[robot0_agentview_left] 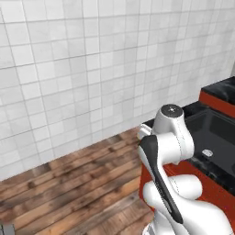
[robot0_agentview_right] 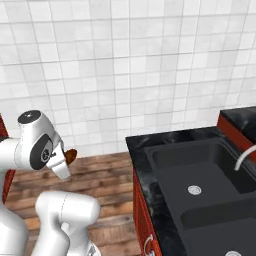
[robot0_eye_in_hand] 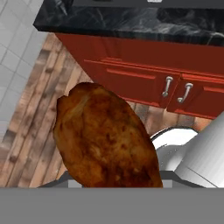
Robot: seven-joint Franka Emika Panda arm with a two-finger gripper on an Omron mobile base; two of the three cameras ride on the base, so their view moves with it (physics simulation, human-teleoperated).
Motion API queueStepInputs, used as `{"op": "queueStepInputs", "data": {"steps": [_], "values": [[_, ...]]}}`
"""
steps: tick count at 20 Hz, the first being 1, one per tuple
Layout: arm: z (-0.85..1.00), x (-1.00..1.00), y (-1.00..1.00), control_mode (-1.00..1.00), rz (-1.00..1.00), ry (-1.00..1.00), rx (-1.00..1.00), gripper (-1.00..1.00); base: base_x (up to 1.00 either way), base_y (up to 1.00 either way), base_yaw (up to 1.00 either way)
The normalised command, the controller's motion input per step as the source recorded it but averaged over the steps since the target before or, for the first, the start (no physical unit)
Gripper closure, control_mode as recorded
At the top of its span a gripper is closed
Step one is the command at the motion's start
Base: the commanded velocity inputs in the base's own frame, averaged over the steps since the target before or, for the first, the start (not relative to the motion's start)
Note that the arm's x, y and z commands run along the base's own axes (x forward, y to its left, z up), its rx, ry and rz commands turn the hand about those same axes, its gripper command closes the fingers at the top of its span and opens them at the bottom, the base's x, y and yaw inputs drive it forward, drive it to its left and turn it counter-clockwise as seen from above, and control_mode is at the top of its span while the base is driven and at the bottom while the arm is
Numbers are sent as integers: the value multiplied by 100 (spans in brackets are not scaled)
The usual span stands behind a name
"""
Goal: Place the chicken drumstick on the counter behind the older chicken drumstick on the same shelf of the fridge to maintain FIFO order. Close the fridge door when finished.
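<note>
A browned chicken drumstick fills the near middle of the hand view, sitting right where my fingertips rise, so it hides them. My gripper is shut on it. In the right base view a brown tip of the drumstick pokes out beside the white arm, above the wooden floor. The black marble counter crosses the top of the hand view and stands to the right of the arm. The fridge, its shelf, its door and the older drumstick are out of view.
Red cabinet fronts with silver handles sit under the counter. A black double sink with a curved tap is set in the counter. A white tiled wall stands ahead, with wooden floor below it.
</note>
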Motion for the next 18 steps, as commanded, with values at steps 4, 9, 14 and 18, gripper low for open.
{"op": "queueStepInputs", "data": {"steps": [4, 9, 14, 18], "values": [[0, 0, 0, 100, 0, 0, 0, 100, 96, 94, 6], [0, 0, 0, 100, 0, 0, 0, 100, 100, 8, -1], [0, 0, 0, 100, 0, 0, 0, 100, 100, 0, -16], [0, 0, 0, 100, 0, 0, 0, 100, 100, 1, -38]]}}
